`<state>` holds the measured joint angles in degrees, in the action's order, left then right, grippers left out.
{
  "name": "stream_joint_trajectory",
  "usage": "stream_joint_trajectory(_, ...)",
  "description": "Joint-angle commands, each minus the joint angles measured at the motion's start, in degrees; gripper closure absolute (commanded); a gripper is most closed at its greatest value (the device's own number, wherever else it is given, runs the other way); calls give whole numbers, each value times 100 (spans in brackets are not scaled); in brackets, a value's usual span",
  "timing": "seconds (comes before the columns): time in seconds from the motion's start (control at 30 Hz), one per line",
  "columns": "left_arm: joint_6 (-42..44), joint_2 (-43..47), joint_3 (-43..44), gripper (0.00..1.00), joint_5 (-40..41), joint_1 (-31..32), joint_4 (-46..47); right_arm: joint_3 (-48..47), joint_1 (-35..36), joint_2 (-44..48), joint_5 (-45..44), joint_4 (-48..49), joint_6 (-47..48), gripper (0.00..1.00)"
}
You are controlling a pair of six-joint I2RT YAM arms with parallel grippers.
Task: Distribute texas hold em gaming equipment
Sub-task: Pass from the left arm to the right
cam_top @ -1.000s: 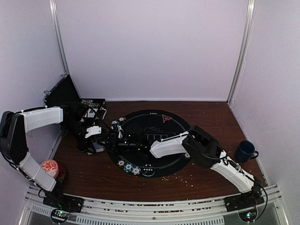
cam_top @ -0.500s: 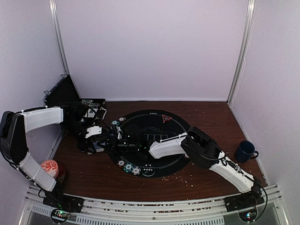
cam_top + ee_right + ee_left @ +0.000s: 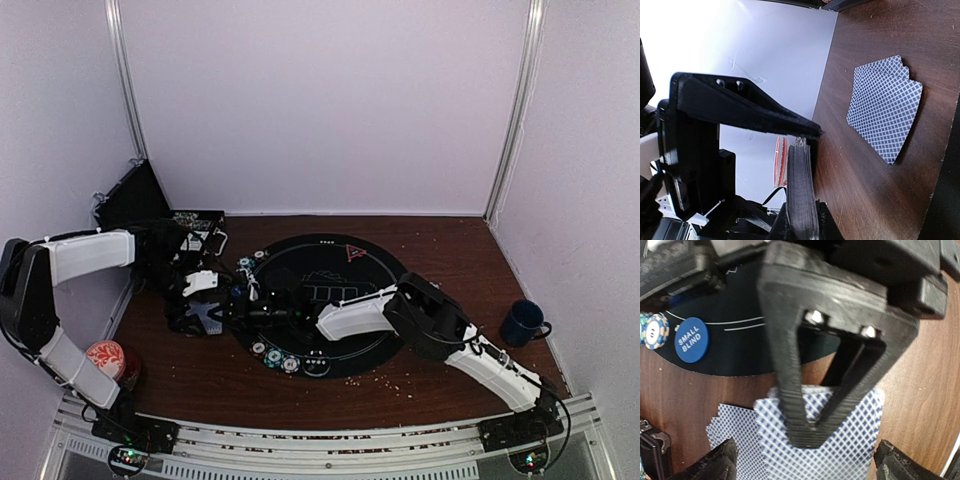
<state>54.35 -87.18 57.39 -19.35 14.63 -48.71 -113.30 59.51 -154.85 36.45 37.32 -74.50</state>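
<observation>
My right gripper [image 3: 806,222] is shut on a deck of blue-checked playing cards [image 3: 802,185], seen edge-on. In the left wrist view the deck [image 3: 850,440] hangs just above the wood between the wide-open fingers of my left gripper [image 3: 810,465], with a right finger [image 3: 785,365] across it. A few dealt cards [image 3: 885,107] lie fanned on the table beside it. Both grippers meet left of the black round mat [image 3: 300,255]. A blue "small blind" button [image 3: 690,339] and striped chips [image 3: 654,330] lie on the mat's edge. More chips [image 3: 272,355] sit at its front, a red triangle marker [image 3: 353,252] at its back.
A dark blue mug [image 3: 522,322] stands at the right edge of the table. A red-topped can [image 3: 105,358] sits near the left arm's base. An open black case [image 3: 130,195] and its gear fill the back left corner.
My left gripper has opened wide and let go of the deck. My right gripper has closed on the deck and edged slightly left.
</observation>
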Motion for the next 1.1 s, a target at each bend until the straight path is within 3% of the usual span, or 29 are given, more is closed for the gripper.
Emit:
stream_joint_trajectory(0.0,35,223,-83,2,-89,8,246,160,15,261,97,114,234,100)
stream_joint_trajectory(0.23,-3,270,19,2,-213,13,460,957,-116,994,-10,-29,581,100)
stream_joint_trajectory(0.6,-1191,341,533,2,-782,13,1724,2083,-415,2383,-163,-980,1367,100)
stream_joint_trajectory(0.83,-1699,266,611,2,-1406,0,2466,2543,-788,3462,-435,-2146,1935,100)
stream_joint_trajectory(0.97,-1881,-53,832,2,-1829,37,2571,3261,-879,4287,-744,-2651,2383,100)
stream_joint_trajectory(1.07,-1832,-242,975,2,-1686,290,2596,3972,-962,4858,-965,-2656,2516,100)
